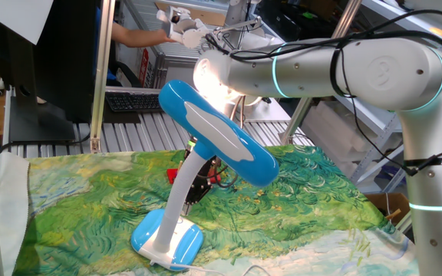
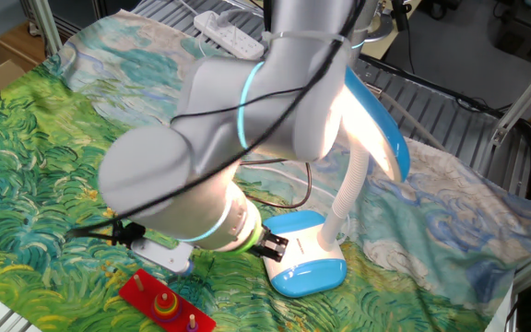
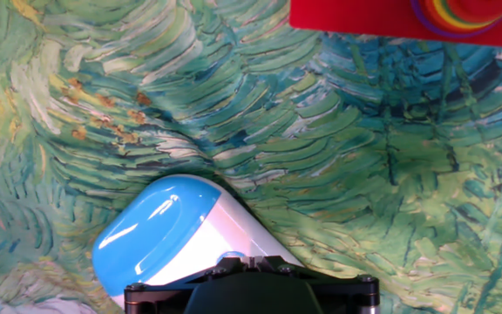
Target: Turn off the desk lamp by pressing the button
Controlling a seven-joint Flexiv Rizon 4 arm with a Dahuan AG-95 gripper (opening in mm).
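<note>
The desk lamp stands on the painted cloth with its sky-blue head [image 1: 217, 134] tilted and its light glowing underneath [image 2: 358, 120]. A curved white neck [image 2: 348, 189] runs down to the oval blue-and-white base [image 2: 307, 267]. My gripper [image 3: 251, 259] is low over the base [image 3: 159, 231], its fingertips pressed together and shut on nothing. A small round blue button [image 3: 232, 254] sits just left of the tips; whether they touch it I cannot tell. In one fixed view the gripper [image 1: 202, 184] is partly hidden behind the neck.
A red board with rainbow rings [image 2: 159, 300] lies on the cloth close to the gripper, beyond the base [image 3: 364, 19]. A white power strip [image 2: 229, 35] lies at the far edge, and a white cable [image 2: 275, 198] trails behind the lamp. The arm's body [image 2: 201, 157] hangs over the table.
</note>
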